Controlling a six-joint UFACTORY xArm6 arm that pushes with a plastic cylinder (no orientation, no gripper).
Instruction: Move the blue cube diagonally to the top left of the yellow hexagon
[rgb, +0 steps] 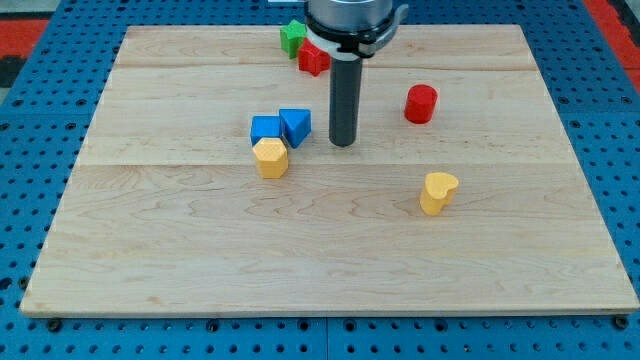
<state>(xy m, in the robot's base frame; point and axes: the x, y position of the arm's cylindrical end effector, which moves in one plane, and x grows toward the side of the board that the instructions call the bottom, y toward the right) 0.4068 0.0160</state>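
Wooden board (330, 250) fills most of the frame, light planks, sitting on a blue pegboard base (30, 80).

Arm housing (355, 20) enters at 12 o'clock, cut off by the frame edge. Dark rod (344, 95) drops straight down from it. No jaws on this rig, so nothing to read as open or closed, just the rod. My tip (343, 144) is on the board slightly above centre, just beside the blue triangular block, at its 3 o'clock. Small gap visible, not touching.

Blocks, biggest cluster first:
- Blue triangular block (295, 125) touching the blue cube, on the cube's 3 o'clock side.
- Blue cube (265, 128) is left of centre, directly at 12 o'clock of the yellow hexagon, touching it or very nearly.
- Yellow hexagon (271, 158) at 6 o'clock of the cube, between 8 and 9 o'clock from my tip.
- Red cylinder (421, 103) at 2 o'clock from my tip, well apart, standing upright.
- Yellow heart-shaped block (437, 192) at 4 o'clock from my tip, well apart from everything else.
- Red block (312, 59) near the board's top edge, partly hidden by the arm housing, shape unclear.
- Green block (292, 37) at 11 o'clock of the red block, touching it; shape also unclear.

Cube is above the hexagon, not diagonally up-left of it.
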